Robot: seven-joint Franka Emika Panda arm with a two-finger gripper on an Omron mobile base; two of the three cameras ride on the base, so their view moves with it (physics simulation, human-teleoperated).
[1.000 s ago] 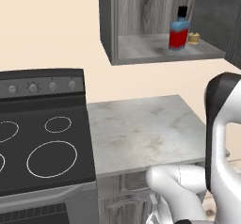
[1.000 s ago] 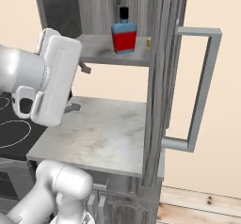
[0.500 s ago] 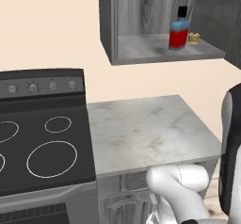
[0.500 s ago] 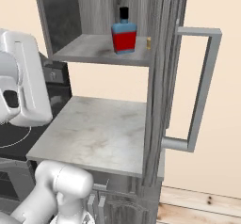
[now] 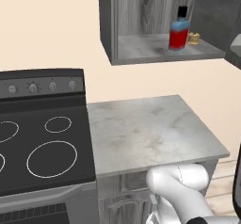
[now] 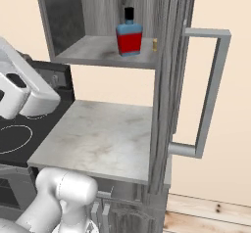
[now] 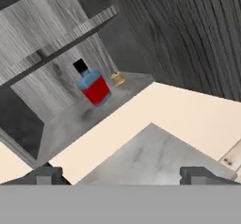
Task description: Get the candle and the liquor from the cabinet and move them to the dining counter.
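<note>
Small marbled surface [image 5: 150, 131] sitting beside black stove [image 5: 42, 143], cream wall behind. Cabinet [image 6: 105, 56] hanging above with door [image 6: 169, 80] swung open, bar handle [image 6: 211, 87] sticking out. Liquor [image 5: 179, 28] standing upright on cabinet shelf, small yellowish candle [image 5: 193, 38] just beside it, deeper in. Tool [image 7: 120, 173] gaping wide, gripping nothing, well apart from liquor. Since earlier frame: arm swinging away toward outer edges of both base views; liquor, candle, door staying put.

I'm seeing the candle [image 5: 193, 38] just beside the liquor [image 5: 179, 29], small but in plain view.
</note>
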